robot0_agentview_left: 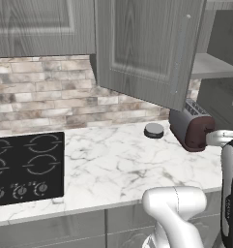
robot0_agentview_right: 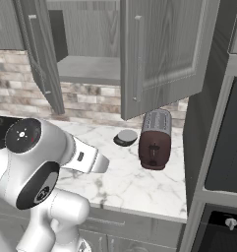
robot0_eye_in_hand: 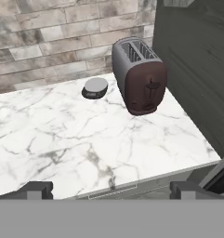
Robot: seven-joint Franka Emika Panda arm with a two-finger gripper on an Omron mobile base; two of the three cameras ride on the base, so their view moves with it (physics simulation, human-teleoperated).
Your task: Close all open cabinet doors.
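Two wall-cabinet doors swung open above the marble surface (robot0_agentview_left: 118, 160): left door (robot0_agentview_right: 41, 59) angled out toward the cooktop side, right door (robot0_agentview_right: 164, 54) hanging out over the toaster, each with a slim vertical bar handle (robot0_agentview_right: 137, 59). Same left door seen large in left base view (robot0_agentview_left: 147, 48), handle near its free edge. Open cabinet interior with a bare shelf (robot0_agentview_right: 88, 69) between the two doors. Further closed wall-cabinet front (robot0_agentview_left: 40, 26) at upper left of left base view. Dark-red toaster (robot0_eye_in_hand: 140, 76) standing upright on the surface near the brick backsplash (robot0_agentview_left: 45, 92), close beside the tall dark side panel (robot0_eye_in_hand: 197, 69). Small round grey disc-shaped item (robot0_eye_in_hand: 95, 88) just beside the toaster, not touching. Black cooktop (robot0_agentview_left: 26, 167) with knobs well apart to the left. Oven front (robot0_agentview_right: 223, 162) at far right of right base view. Gripper (robot0_eye_in_hand: 111, 191) hovering over the front edge of the surface, fingers (robot0_eye_in_hand: 36, 189) spread wide apart, nothing between them, well short of either door. White arm (robot0_agentview_right: 46, 162) low in front of the base cabinets.
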